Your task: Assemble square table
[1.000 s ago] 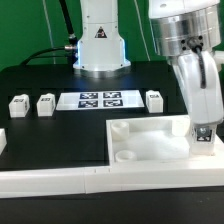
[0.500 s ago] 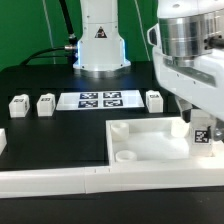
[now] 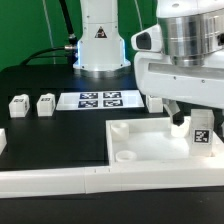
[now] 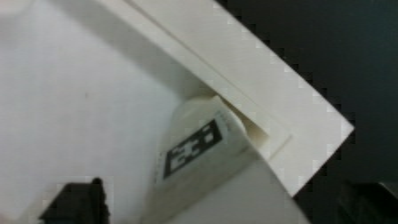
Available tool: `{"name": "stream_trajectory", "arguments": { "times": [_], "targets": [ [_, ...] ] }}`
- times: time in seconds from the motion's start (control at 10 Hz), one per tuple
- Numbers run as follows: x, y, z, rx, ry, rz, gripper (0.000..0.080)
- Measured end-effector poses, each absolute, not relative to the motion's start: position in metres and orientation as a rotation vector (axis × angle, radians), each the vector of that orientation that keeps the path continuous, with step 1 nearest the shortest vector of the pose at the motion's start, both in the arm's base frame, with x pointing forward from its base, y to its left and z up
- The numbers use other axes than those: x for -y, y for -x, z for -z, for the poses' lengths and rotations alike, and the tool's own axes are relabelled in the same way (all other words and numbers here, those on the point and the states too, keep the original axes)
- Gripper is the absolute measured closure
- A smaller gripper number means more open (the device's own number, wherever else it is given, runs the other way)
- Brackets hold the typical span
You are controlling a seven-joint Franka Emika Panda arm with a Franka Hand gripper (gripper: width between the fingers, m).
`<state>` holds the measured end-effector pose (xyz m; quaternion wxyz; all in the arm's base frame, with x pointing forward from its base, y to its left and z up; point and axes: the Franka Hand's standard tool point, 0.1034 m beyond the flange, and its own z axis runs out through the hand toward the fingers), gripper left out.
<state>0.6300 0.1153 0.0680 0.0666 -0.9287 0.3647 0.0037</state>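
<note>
The square table's white tray-like top (image 3: 150, 143) lies at the front, toward the exterior view's right, with round sockets in its corners. One tagged white leg block (image 3: 201, 130) stands upright in its front right corner, and shows in the wrist view as the leg block (image 4: 210, 148) against the rim corner. My gripper (image 3: 196, 108) hangs just above that leg, open. In the wrist view the gripper (image 4: 219, 205) has its dark fingers (image 4: 75, 203) wide apart, clear of the leg on both sides. Nothing is held.
Two loose leg blocks (image 3: 18, 103) (image 3: 45, 103) sit at the back left and a third (image 3: 154, 101) under my arm. The marker board (image 3: 100, 99) lies between them. A long white barrier wall (image 3: 60, 180) runs along the front. The robot base (image 3: 100, 45) stands behind.
The jaws have opened and let go of the leg block. The gripper still hangs just above it, and the leg stays upright in the top's corner.
</note>
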Motion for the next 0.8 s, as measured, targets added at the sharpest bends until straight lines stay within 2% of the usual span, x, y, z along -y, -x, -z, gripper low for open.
{"name": "stream_trajectory", "arguments": {
  "times": [0.1,0.3,0.4,0.5,0.6,0.8],
  "targets": [
    [-0.1196,-0.6299,-0.0666,-0.838,2.887,0.036,0.015],
    [-0.1201,-0.6297,-0.066,-0.823,2.889,0.052,0.015],
    [-0.1199,-0.6298,-0.0659,-0.825,2.889,0.052,0.0294],
    [-0.1202,-0.6296,-0.0656,-0.89,2.868,0.046,0.0294],
    [-0.1204,-0.6294,-0.0653,-1.026,2.82,0.035,0.0495],
    [-0.1193,-0.6291,-0.0646,-1.196,2.753,0.021,0.0509]
  ]
}}
